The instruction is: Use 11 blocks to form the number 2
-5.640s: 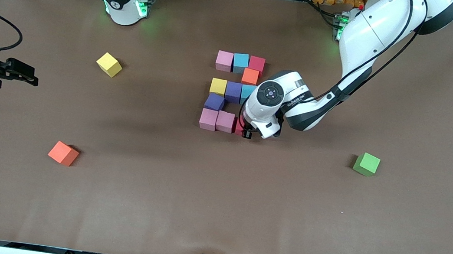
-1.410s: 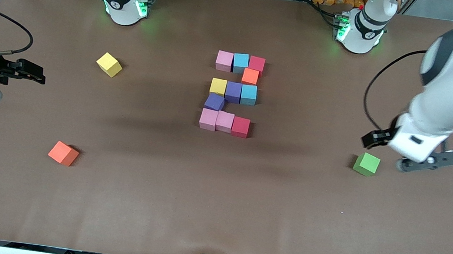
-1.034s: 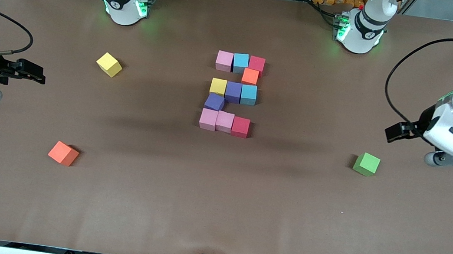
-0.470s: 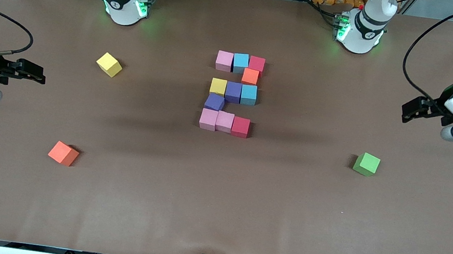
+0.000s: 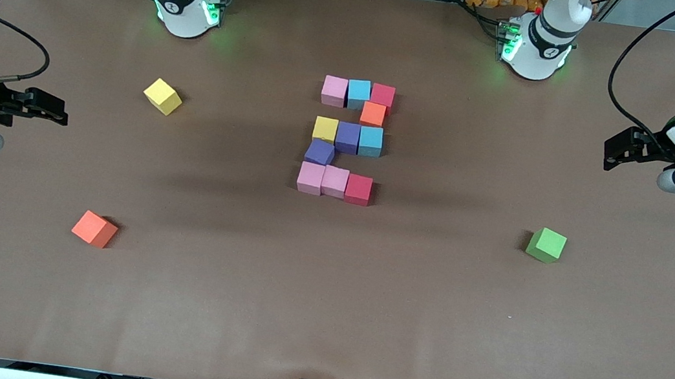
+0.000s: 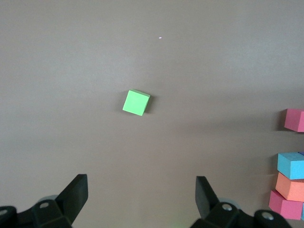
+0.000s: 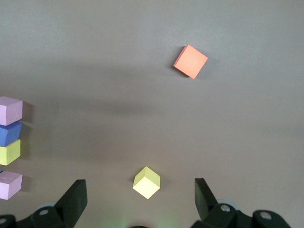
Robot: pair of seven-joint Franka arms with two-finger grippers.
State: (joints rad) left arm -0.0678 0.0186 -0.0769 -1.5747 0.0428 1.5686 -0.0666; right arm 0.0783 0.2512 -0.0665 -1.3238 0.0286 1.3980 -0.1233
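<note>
Several blocks lie together mid-table in the shape of a 2: a pink block (image 5: 334,90), a blue block (image 5: 358,93) and a red block (image 5: 382,95) form the row nearest the bases, and two pink blocks (image 5: 322,180) and a red block (image 5: 358,189) form the row nearest the front camera. My left gripper (image 5: 617,151) (image 6: 141,183) hangs open and empty over bare table at the left arm's end. My right gripper (image 5: 51,111) (image 7: 139,185) waits open and empty over the right arm's end, high above a loose yellow cube (image 7: 146,182).
Three cubes lie apart from the figure: a green cube (image 5: 546,245) (image 6: 136,102) toward the left arm's end, and a yellow cube (image 5: 162,96) and an orange cube (image 5: 94,228) (image 7: 190,61) toward the right arm's end. Bare brown table (image 5: 320,318) surrounds them.
My left arm has drawn away from the figure, past the green cube, to its own end of the table. The red block it stood over stays in the figure. The right arm has not moved.
</note>
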